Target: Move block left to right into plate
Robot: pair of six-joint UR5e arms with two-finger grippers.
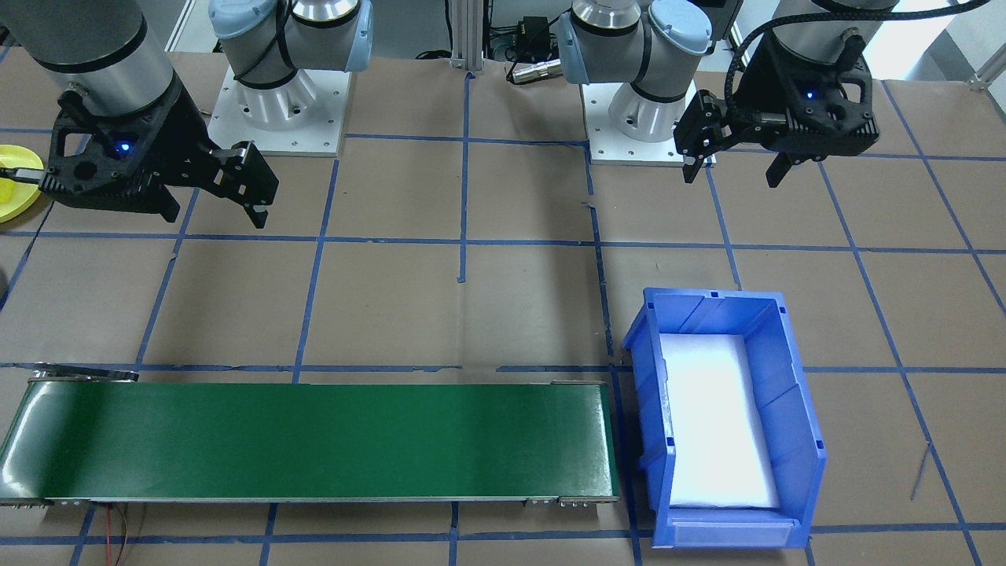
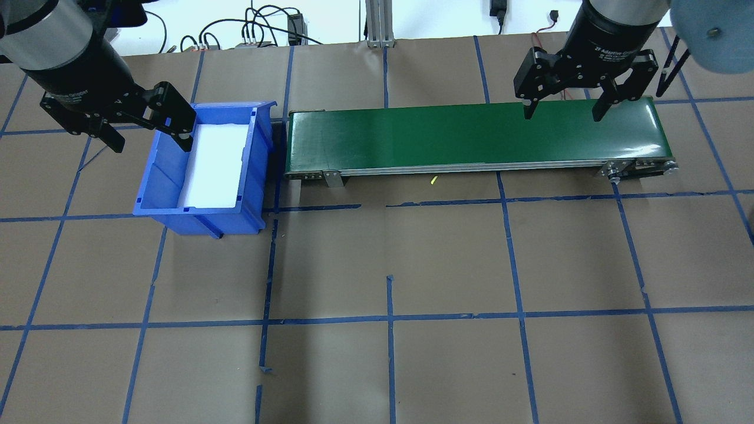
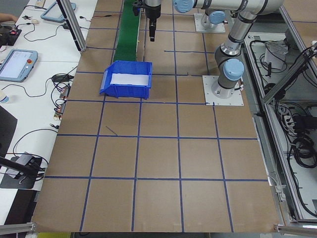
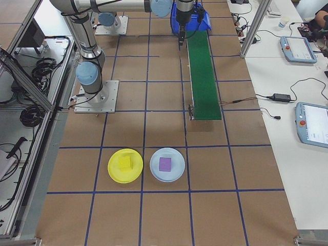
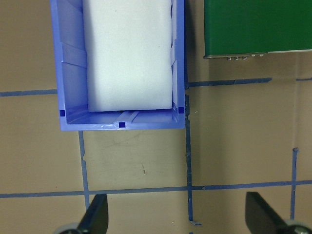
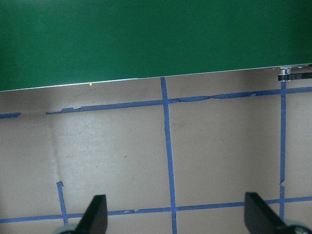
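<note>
The yellow plate (image 4: 125,165) lies on the table well away from both arms, with a yellow block (image 4: 125,163) on it. Its edge (image 1: 16,206) also shows beside the right arm in the front-facing view. Next to it, a purple block (image 4: 165,164) rests on a light blue plate (image 4: 167,174). My left gripper (image 2: 151,142) hangs open and empty near the blue bin (image 2: 153,171). My right gripper (image 2: 562,113) is open and empty too, above the bare table behind the green conveyor (image 2: 471,135).
The blue bin (image 1: 794,377) has a white liner and sits against one end of the conveyor (image 1: 314,440). Both arm bases (image 1: 275,102) stand at the table's back. Brown paper with blue tape lines covers the table.
</note>
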